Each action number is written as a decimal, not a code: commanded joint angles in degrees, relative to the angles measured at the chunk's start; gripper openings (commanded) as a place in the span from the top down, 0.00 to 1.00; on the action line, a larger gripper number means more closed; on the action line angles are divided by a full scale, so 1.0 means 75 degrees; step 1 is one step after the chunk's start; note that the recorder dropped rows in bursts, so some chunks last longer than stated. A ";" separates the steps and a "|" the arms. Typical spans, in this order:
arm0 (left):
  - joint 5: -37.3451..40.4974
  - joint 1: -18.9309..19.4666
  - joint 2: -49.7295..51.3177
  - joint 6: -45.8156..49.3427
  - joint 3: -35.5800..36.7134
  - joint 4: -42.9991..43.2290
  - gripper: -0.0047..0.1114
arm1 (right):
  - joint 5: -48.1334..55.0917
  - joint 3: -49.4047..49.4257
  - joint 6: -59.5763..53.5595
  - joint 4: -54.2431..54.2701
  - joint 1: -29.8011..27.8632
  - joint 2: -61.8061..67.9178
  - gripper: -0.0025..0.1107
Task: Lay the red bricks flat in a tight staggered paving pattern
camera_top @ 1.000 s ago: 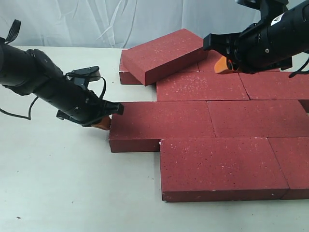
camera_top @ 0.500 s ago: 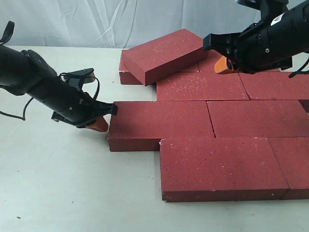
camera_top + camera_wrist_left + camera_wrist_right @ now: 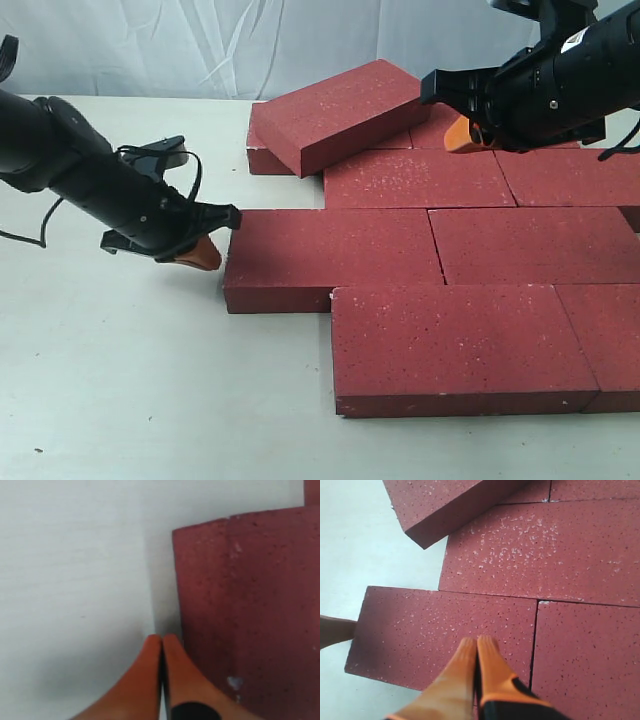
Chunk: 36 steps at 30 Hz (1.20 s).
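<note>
Pale tabletop (image 3: 120,400), white cloth backdrop (image 3: 150,50) behind. Fingers (image 3: 147,675) of the L gripper (image 3: 207,253) are pressed tip to tip w/ nothing btwn them. The tip sits low on the table, just beside the left end of the mid-row brick (image 3: 330,255); can't tell if it's touching or a hair off. Fingers (image 3: 492,665) of the R gripper (image 3: 460,133) are pinched together too and empty, hanging above the back rows, clear of the brick tops.

The red bricks (image 3: 450,340) mostly lie flat in offset rows, and the front & mid joints look snug. One exception: the tilted brick (image 3: 340,110) at back left is propped askew over its neighbours, one end raised, so not paved in yet.

Risks, as I read it:
- A narrow closed tip against a tall end face is a poor contact. If a push lands off-centre, the mid-row brick prob. pivots, opens a wedge gap and nudges the front row.
- The tip may skid off the corner or ride up the face, since the brick looks heavy & rough and the table smooth.
- A too-hard shove goes down the row and could shift the right-hand bricks out of line.
- The tilted brick rests on edges only, so a jolt could slide it off or drop it crooked.
- The R arm is near that brick, so a low sweep could clip it.
</note>
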 commanded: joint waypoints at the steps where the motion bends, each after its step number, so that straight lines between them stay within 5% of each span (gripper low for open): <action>1: 0.0044 -0.0295 -0.0066 -0.0019 -0.0013 -0.0191 0.96 | -0.0079 0.0019 -0.0037 -0.0030 -0.0041 -0.0005 0.98; 36: 0.0401 -0.0090 -0.0066 0.0141 -0.0013 -0.0377 0.96 | -0.0079 0.0019 -0.0037 -0.0030 -0.0041 -0.0005 0.98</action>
